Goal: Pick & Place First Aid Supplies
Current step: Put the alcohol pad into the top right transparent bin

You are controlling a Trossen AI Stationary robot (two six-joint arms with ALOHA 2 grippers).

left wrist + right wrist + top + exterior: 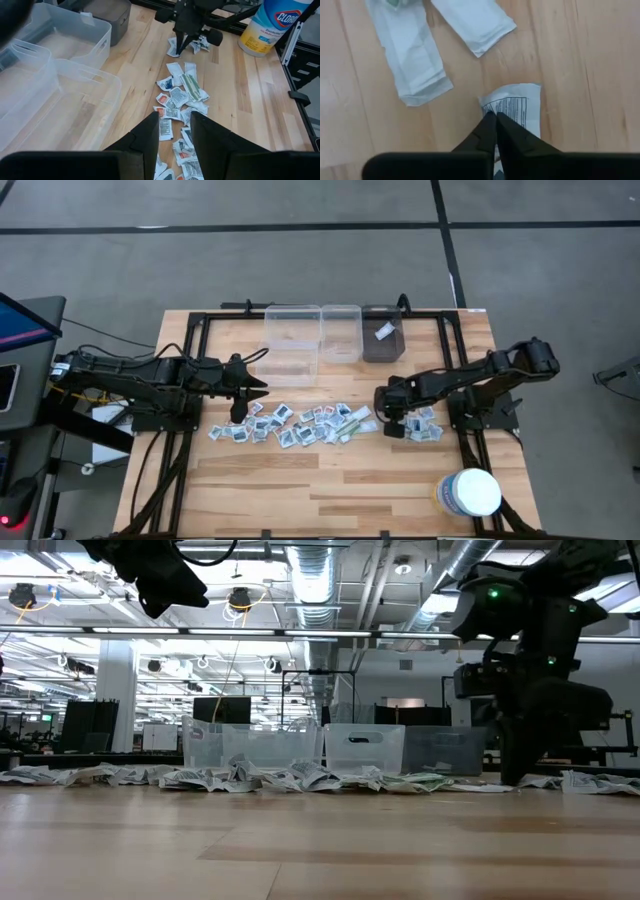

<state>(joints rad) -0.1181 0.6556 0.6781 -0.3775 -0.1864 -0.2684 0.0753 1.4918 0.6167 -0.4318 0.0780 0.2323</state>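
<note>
The first aid supplies are small printed square packets and a few long pale wrappers, strewn in a band (300, 423) across the middle of the table, with a smaller cluster (422, 423) to the right. My left gripper (255, 390) (174, 116) hovers open above the band's left end. My right gripper (385, 408) (493, 115) points down at the table beside the right cluster, shut on one printed packet (517, 107). Two long white wrappers (415, 55) lie flat just beyond it. My right gripper meets the printed packet at its edge (489, 109), where the two shut fingertips come together. It comes from above, pointing down. The packet lies flat on the wood. How much of the edge sits between the fingers is hidden by the fingers themselves.
Two clear bins (292, 340) (341, 330) and a dark bin (382, 332) holding one white packet stand along the far edge. A big white tub (468, 493) (272, 25) stands near the right near corner. Bare wood stretches along the near side.
</note>
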